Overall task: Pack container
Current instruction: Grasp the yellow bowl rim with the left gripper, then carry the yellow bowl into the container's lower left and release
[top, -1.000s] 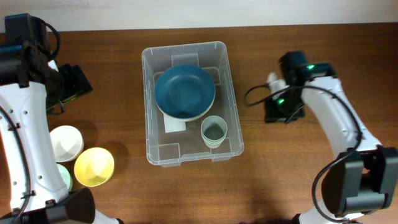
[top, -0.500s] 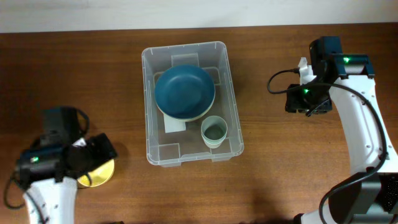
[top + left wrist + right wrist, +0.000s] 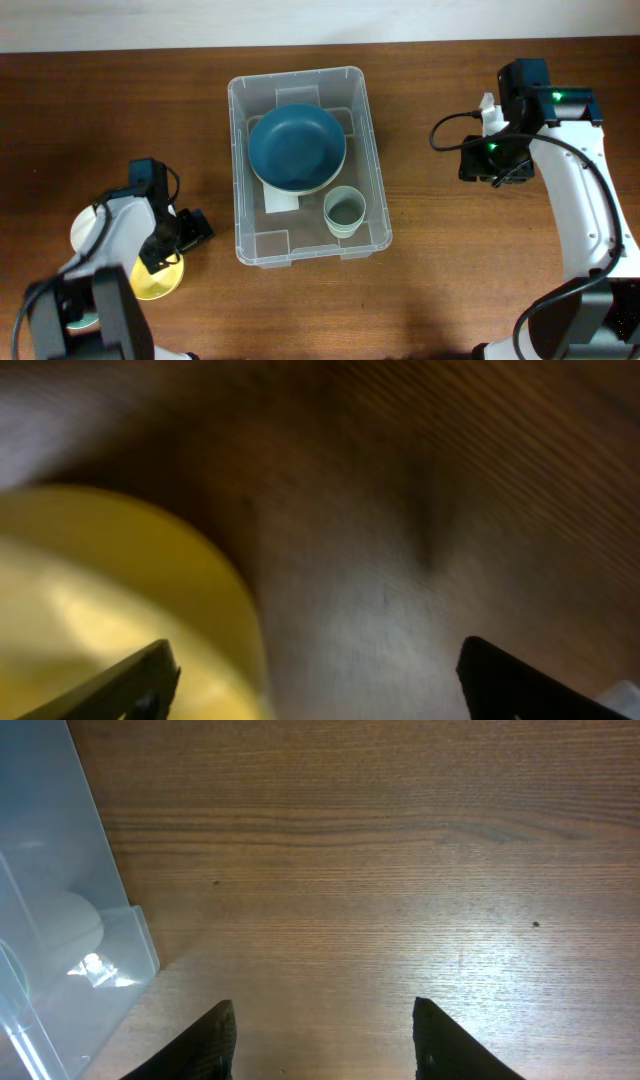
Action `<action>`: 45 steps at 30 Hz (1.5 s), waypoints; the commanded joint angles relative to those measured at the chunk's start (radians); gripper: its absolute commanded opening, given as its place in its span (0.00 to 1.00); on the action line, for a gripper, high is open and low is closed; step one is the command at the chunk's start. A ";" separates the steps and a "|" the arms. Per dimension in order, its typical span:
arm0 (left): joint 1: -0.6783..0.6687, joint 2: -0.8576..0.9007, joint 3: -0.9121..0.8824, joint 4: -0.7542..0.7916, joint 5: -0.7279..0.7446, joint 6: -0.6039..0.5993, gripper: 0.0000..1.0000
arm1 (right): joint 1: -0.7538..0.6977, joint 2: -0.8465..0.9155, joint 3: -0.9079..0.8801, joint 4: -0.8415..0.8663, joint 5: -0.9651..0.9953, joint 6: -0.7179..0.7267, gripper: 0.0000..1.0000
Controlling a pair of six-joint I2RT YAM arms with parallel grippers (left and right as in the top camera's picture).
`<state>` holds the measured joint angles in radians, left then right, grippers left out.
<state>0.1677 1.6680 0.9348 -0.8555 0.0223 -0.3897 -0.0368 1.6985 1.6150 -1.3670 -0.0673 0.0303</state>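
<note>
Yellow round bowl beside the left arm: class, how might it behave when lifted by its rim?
The yellow round bowl looks thin-walled, so probably light yet stiff. Its smooth, glossy rim may slip. Held at one side, it could tilt.

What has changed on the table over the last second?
The left claw, open, swung from the table's far left back to the yellow plastic bowl, gripping nothing. The right claw, open, pulled away from the clear plastic bin. The dark blue bowl and pale green cup inside stayed put.

The left arm [image 3: 122,222] and right arm [image 3: 577,203] wear white rounded shells over black joints, with black cables [image 3: 435,136] looping. Green lights [image 3: 556,97] glow. The right gripper [image 3: 322,1025] has black fingers [image 3: 212,1040].
</note>
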 commanded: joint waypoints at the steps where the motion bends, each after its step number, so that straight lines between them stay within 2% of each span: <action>1: 0.000 0.071 0.005 0.031 0.004 -0.009 0.69 | -0.003 -0.015 0.016 -0.003 0.013 0.008 0.52; 4: 0.000 0.077 0.005 0.040 -0.001 -0.009 0.40 | -0.003 -0.015 0.016 -0.002 0.013 0.008 0.52; 6: 0.000 0.077 0.015 0.040 -0.003 -0.009 0.15 | -0.005 -0.015 0.016 0.006 0.013 0.008 0.50; 8: 0.000 0.076 0.037 0.024 -0.003 -0.009 0.01 | -0.013 -0.015 0.016 0.019 0.013 0.021 0.47; 13: -0.002 0.036 0.182 -0.120 -0.019 0.002 0.01 | -0.111 -0.024 0.040 0.040 0.016 0.082 0.46; 18: -0.049 -0.116 0.326 -0.246 -0.010 0.025 0.01 | -0.266 -0.072 0.057 0.056 0.016 0.151 0.49; 20: -0.109 -0.182 0.378 -0.285 0.001 0.024 0.01 | -0.338 -0.088 0.057 0.056 0.014 0.192 0.54; 23: -0.249 -0.265 0.443 -0.312 0.027 0.024 0.01 | -0.391 -0.089 0.057 0.039 0.000 0.192 0.54; 27: -0.475 -0.301 0.494 -0.303 0.023 0.024 0.01 | -0.394 -0.089 0.056 0.038 -0.004 0.192 0.55; 30: -0.629 -0.275 0.495 -0.275 0.023 0.024 0.01 | -0.381 -0.089 0.056 0.038 -0.004 0.192 0.55; 35: -0.755 -0.149 0.494 -0.283 0.027 0.024 0.01 | -0.374 -0.089 0.056 0.034 -0.004 0.191 0.56; 38: -0.790 -0.048 0.494 -0.278 0.026 0.008 0.01 | -0.374 -0.089 0.056 0.030 -0.006 0.188 0.56; 43: -0.782 0.120 0.494 -0.278 0.023 -0.120 0.01 | -0.374 -0.089 0.056 0.023 -0.006 0.187 0.56; 45: -0.772 0.161 0.494 -0.275 0.023 -0.134 0.01 | -0.374 -0.089 0.056 0.023 -0.006 0.185 0.56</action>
<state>-0.6189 1.7809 1.4197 -1.1328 0.0490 -0.4564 -0.4179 1.6257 1.6535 -1.3399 -0.0715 0.2100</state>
